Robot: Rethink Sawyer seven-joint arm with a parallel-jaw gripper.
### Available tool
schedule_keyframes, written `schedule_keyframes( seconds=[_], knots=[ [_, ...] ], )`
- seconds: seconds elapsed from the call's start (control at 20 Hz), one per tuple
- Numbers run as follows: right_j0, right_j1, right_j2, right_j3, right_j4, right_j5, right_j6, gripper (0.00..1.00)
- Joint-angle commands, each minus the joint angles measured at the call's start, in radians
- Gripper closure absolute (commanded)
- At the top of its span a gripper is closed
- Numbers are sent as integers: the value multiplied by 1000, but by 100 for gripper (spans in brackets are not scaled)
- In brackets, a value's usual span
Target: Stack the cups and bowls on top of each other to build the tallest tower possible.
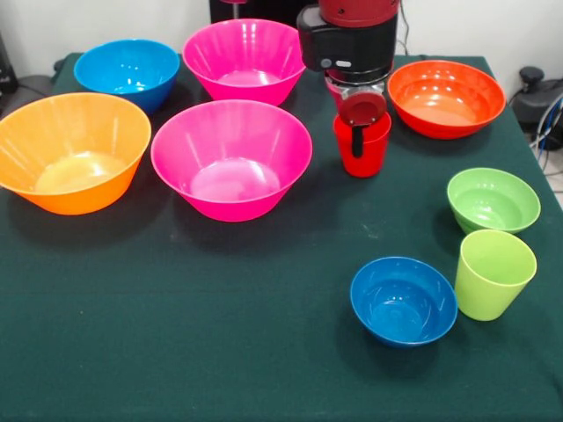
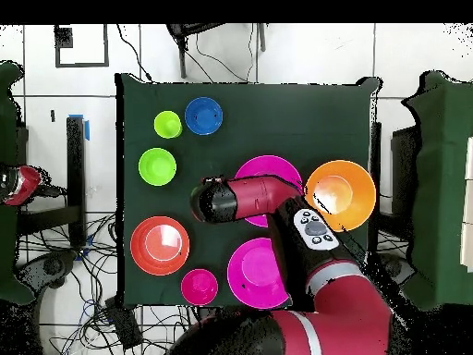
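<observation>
Upper centre of the front view, your hand [image 1: 358,132] had closed on the red cup [image 1: 361,148]; lifting came next.

No readable text anywhere in these two shots, as far as anyone could tell. The bowls and cups are all plain glossy plastic with no logos, numbers or stickers showing. The closest thing to markings is on the robot arm [image 1: 347,40]: the black housing has a few small pale dots or buttons on its face in the front view, and in the overhead view a grey button pad [image 2: 313,228] sits on the arm at about 3 o'clock from the centre of the worktop [image 2: 305,120]. Whatever symbols those carry are too small to make out. The dark green cloth itself has no print.
</observation>
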Motion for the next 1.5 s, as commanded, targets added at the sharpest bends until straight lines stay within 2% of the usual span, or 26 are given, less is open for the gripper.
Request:
schedule_keyframes(
  seconds=[0.05,0.8,1.05,1.5],
  knots=[
    [41,46,-81,-61,-108,53,121,0],
    [80,17,-116,-15,-70,47,169,0],
    [124,-93,-132,37,-19,84,218,0],
    [174,-156,-136,103,38,48,278,0]
  ],
)
